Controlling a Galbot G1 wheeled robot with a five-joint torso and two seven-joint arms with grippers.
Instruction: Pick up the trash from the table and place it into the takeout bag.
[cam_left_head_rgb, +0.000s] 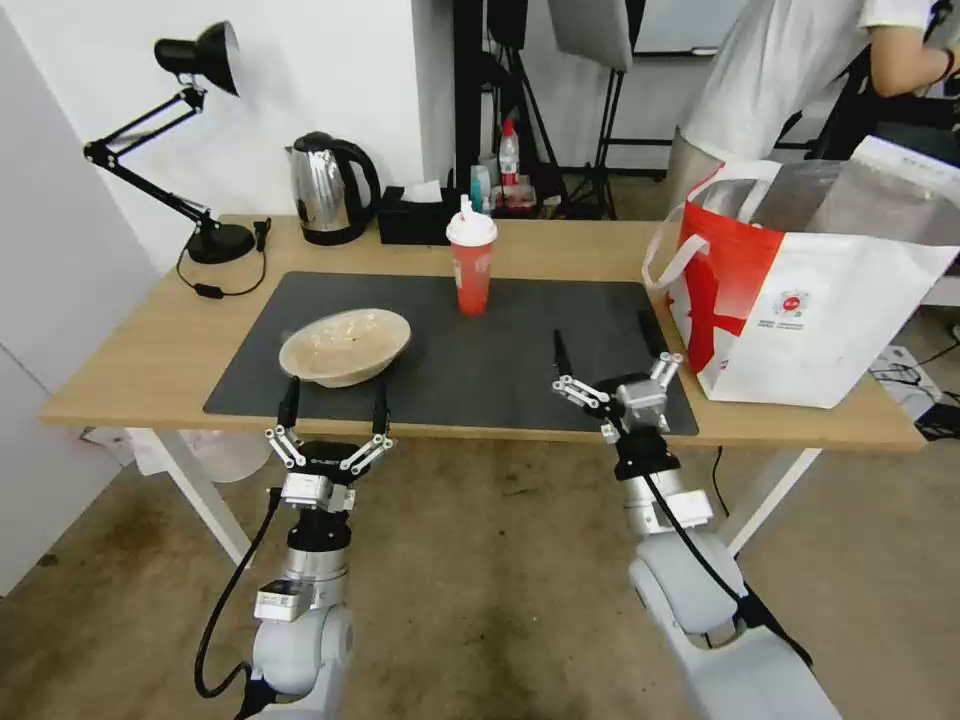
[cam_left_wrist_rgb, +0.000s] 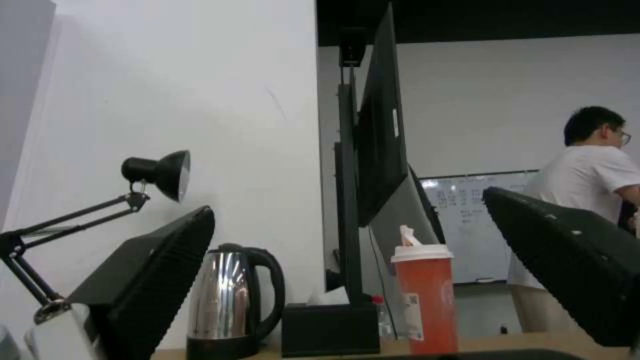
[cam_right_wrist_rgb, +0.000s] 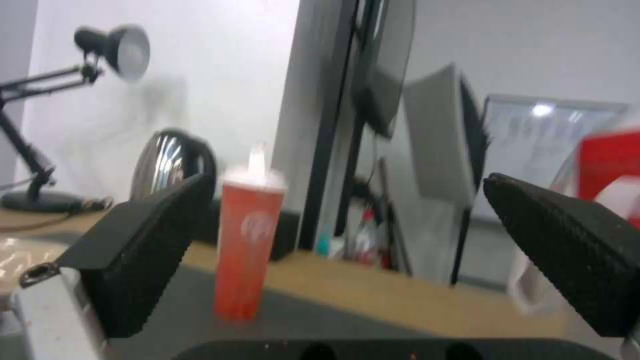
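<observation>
Both grippers are open and hold nothing — the right gripper (cam_left_head_rgb: 607, 372) should reach straight for the cup (cam_left_head_rgb: 472, 263), squeeze gently.

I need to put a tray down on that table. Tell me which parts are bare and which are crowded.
Freest: the dark mat between the beige bowl and the takeout bag, in front of the red cup. The lamp's cord lies on the wood between the lamp base and the mat. Crowded: the back edge, with kettle and tissue box. The right gripper hangs over the mat's right front corner.

Beige bowl (cam_left_head_rgb: 345, 346), red cup (cam_left_head_rgb: 472, 262) on mat, bag (cam_left_head_rgb: 800, 290) right
</observation>
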